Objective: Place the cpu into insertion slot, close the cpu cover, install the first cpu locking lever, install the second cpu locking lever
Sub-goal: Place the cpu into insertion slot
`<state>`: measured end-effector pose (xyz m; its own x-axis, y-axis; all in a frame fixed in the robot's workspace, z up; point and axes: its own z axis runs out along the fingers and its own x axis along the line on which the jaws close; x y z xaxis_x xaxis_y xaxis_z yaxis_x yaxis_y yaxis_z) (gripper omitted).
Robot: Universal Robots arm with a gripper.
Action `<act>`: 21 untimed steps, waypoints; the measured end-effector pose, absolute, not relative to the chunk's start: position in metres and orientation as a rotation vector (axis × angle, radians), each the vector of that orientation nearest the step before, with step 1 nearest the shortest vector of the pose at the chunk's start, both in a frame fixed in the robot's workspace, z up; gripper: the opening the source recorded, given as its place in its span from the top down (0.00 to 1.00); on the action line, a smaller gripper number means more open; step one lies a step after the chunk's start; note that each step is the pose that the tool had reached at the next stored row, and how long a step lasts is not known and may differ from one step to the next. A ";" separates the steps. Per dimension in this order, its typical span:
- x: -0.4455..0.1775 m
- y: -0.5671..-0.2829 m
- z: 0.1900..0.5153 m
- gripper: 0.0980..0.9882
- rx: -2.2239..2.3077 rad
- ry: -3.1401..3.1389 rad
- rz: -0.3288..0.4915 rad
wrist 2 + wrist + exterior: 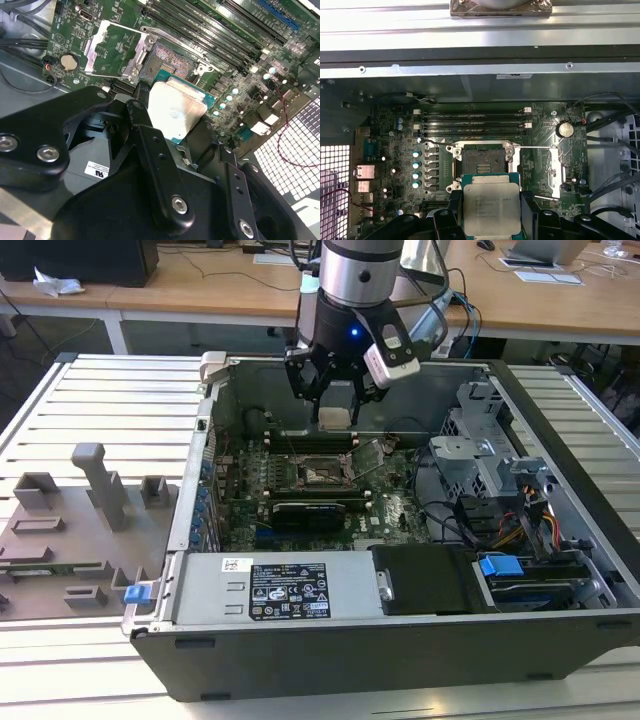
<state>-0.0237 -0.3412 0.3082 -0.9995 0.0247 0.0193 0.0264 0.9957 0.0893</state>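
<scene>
1. Above the open computer case (400, 660), the gripper (335, 405) hangs with its fingers (145, 125) narrowed onto one cpu (491, 207), clamping two opposite edges.
2. The cpu is square, so it has no real long axis. It is held flat, metal top up, with its edges roughly in line with the sides of the insertion slot (481, 159) in the first wrist view.
3. The cpu is off the green board (545, 115), near the insertion slot but not in it. The slot is one bare dark square with a metal rim.
4. One cpu cover (540, 172) lies open beside the slot, on the side of the single coin battery (563, 129). In the exterior view it stands tilted at the slot's right.
5. Four long memory slots (475, 121) run side by side just beyond the insertion slot. Four blue-topped capacitors (415, 169) line up on the side away from the cover.
6. The case rests on a slatted tabletop (100, 390).
</scene>
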 end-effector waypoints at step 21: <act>-0.024 -0.341 0.288 0.50 -0.040 -3.120 -0.140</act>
<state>-0.0237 -0.3412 0.2882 -0.9995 0.0247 0.0193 0.0264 0.9956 0.0894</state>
